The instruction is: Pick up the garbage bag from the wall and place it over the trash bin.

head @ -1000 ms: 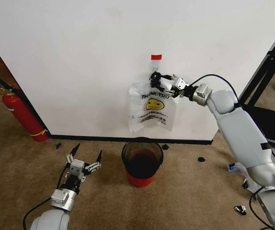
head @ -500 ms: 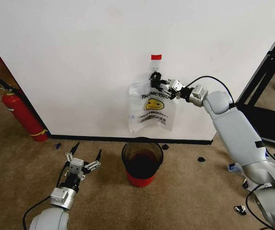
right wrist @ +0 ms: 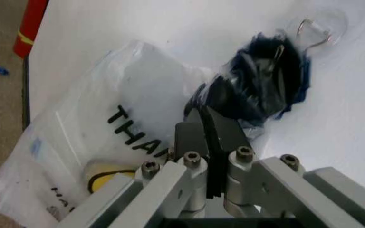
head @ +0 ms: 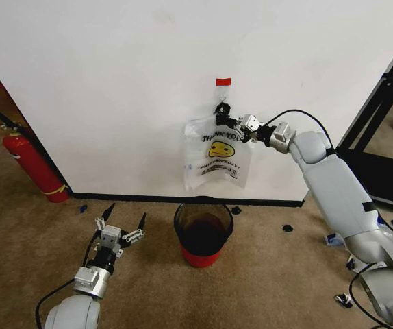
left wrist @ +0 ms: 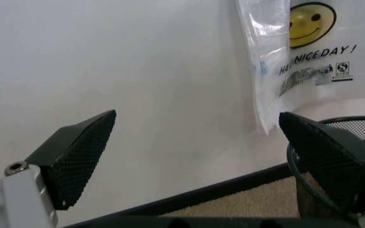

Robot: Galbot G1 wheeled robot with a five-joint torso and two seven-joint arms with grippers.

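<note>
Translucent white garbage bag (head: 215, 156): hangs on wall (head: 114, 89) hook, above trash bin (head: 203, 229). We log right gripper (head: 236, 125) nudged closer over last second, jaws pinched on bag's bunched top, seemingly; lift-off pending. Left gripper (head: 121, 225): low, jaws wide.

It looks like an indoor test room: brown carpet (head: 18, 233) meets a plain white wall (head: 114, 82), a red fire extinguisher (head: 32, 168) left of it, a black metal rack (head: 388, 110) right.
</note>
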